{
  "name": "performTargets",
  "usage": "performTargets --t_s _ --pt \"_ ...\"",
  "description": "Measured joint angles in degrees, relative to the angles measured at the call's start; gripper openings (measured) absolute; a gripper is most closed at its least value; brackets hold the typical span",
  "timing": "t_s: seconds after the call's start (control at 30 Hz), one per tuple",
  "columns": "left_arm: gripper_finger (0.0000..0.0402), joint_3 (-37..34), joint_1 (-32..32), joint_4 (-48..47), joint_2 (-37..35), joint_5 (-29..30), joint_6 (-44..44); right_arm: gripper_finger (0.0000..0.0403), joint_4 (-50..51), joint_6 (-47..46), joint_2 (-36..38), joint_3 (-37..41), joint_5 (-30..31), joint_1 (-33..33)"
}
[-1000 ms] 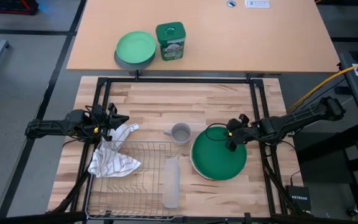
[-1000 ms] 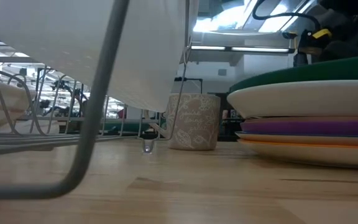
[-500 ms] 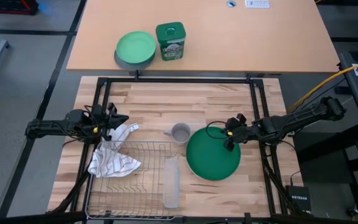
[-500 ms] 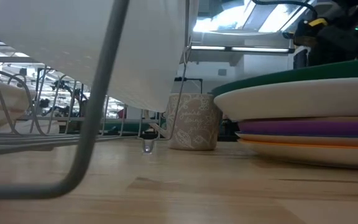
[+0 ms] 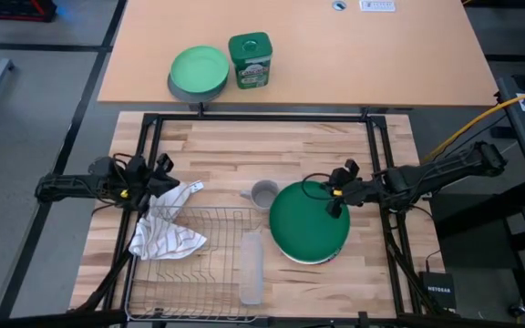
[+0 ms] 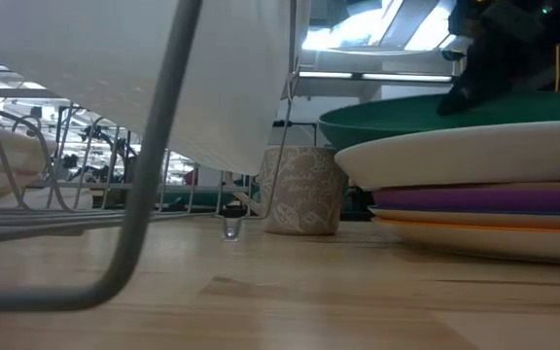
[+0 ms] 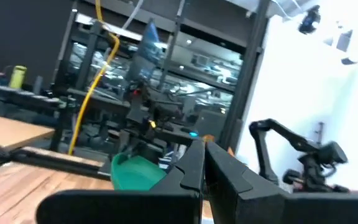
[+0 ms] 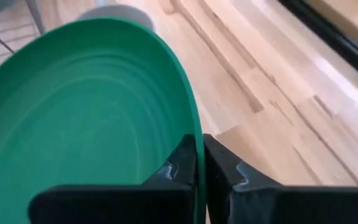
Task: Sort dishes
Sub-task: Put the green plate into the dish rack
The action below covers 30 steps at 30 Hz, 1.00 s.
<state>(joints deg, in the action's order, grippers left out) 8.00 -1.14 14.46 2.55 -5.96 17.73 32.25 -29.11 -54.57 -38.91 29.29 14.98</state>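
Green is what you have in your right gripper [image 5: 336, 201]: its fingers [image 8: 180, 163] are pinched tight on the rim of the large dark green plate [image 5: 309, 224], one finger on each face of the edge, as the right wrist view shows plainly. In the high view the grip sits at about 2 o'clock on that plate's rim. The plate lies on top of the stack of dishes [image 6: 474, 194] toward 4 o'clock on the wooden table [image 5: 217, 150], and it is offset toward 9 o'clock, so that a sliver of the white plate [image 5: 328, 259] shows under it at the 5 o'clock side. From table height you see the green plate tilted, its 9 o'clock edge overhanging, with the white plate [image 6: 455, 160], a purple plate [image 6: 484, 200] and an orange-toned plate [image 6: 474, 222] stacked flat beneath it.

Just beside the green plate, at its 10 o'clock, stands the small grey mug [image 5: 263, 194]; whether they touch, you cannot tell from above. The wire dish rack [image 5: 199, 260] sits at 7 o'clock on the table, with a white striped cloth [image 5: 164, 228] draped over its 9 o'clock corner and a clear tray [image 5: 251, 266] along its 3 o'clock side.

Your left gripper [image 5: 166, 178] waits at 9 o'clock on the table, high up and well clear of the cloth, with its fingers [image 7: 191, 168] pressed together on nothing.

On the far desk at 12 o'clock rest a light green plate on a grey bowl [image 5: 199, 71] and a green tin [image 5: 250, 60].
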Motion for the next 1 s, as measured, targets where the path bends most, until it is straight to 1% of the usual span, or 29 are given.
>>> performTargets --t_s 0.07,0.17,0.3,0.4,0.5,0.57,0.7,0.8,0.9,1.0 --pt "0.0005 2.73 -0.01 -3.55 1.81 -1.40 -0.28 0.0010 -0.12 0.60 0.02 -0.56 0.86 0.00" --pt "0.0005 8.02 -0.01 -13.17 5.89 -1.90 -0.44 0.0011 -0.22 1.12 0.01 -0.73 1.21 0.00" --pt "0.0005 16.27 -0.01 -26.27 12.78 -2.45 -2.46 0.0013 -0.22 1.10 0.02 -0.75 1.21 0.00" --pt "0.0005 22.53 -0.19 -35.19 18.88 -4.98 -3.38 0.0011 -0.28 1.08 0.02 -0.75 1.23 0.00" --pt "0.0005 28.02 -2.04 -42.52 25.32 -6.84 -3.57 0.0012 -0.28 1.07 0.02 -0.75 1.21 0.00" --pt "0.0005 30.74 -4.37 -46.83 29.96 -7.41 -4.45 0.0014 -0.30 1.06 0.04 -0.75 1.21 0.00" --pt "0.0005 33.85 -10.56 -52.12 39.15 -7.43 -3.94 0.0012 -0.35 0.99 0.04 -0.79 1.21 0.00" --pt "0.0005 34.75 -15.44 -53.45 45.12 -7.64 -0.93 0.0012 -0.39 1.01 0.04 -0.82 1.19 0.00" --pt "0.0005 34.85 -19.36 -53.36 50.17 -9.98 3.99 0.0014 -0.41 0.97 0.04 -0.84 1.19 0.00" --pt "0.0005 34.85 -22.04 -53.37 54.10 -10.83 12.01 0.0012 -0.44 0.97 0.04 -0.84 1.19 0.00"
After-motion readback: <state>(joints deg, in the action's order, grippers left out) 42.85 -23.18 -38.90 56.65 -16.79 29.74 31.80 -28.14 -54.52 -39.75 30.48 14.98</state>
